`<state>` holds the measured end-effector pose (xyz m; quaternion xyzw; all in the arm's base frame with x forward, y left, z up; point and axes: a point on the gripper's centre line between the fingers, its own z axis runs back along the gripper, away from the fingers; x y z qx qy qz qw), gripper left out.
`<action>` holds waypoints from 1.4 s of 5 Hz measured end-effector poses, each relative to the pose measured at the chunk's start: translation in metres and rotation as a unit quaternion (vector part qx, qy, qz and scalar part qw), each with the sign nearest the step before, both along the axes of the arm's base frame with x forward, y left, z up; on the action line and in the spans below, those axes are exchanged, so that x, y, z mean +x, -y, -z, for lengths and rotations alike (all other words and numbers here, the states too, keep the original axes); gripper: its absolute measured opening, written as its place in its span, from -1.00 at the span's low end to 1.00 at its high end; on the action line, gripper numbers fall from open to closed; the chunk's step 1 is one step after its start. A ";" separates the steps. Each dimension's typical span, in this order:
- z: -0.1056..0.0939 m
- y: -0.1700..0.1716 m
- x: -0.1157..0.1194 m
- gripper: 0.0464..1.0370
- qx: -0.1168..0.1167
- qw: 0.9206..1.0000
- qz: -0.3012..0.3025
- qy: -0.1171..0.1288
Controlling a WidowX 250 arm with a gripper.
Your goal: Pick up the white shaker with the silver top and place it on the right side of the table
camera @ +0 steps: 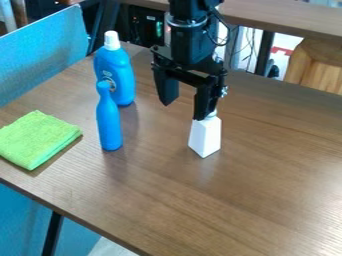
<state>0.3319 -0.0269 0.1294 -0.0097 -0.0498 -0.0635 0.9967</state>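
The black gripper hangs over the upper middle of the table, its two fingers apart with a gap between them. Just below and behind its right finger stands a white tapered block, upright on the table; whether the finger touches its top I cannot tell. Left of the gripper a slim blue bowling-pin-shaped object stands upright. Behind that is a larger blue bottle with a white cap, also upright. A folded green cloth lies at the left.
The brown wooden table has its front edge running from lower left to bottom. Blue panels stand along the left side. Beyond the back edge are another table, cables and a wooden piece.
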 end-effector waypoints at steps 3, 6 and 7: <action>0.011 0.003 0.021 0.94 0.002 0.999 0.041 -0.007; 0.043 -0.006 0.049 0.94 0.011 0.997 0.043 -0.065; 0.057 -0.009 0.050 0.87 0.018 0.995 0.044 -0.090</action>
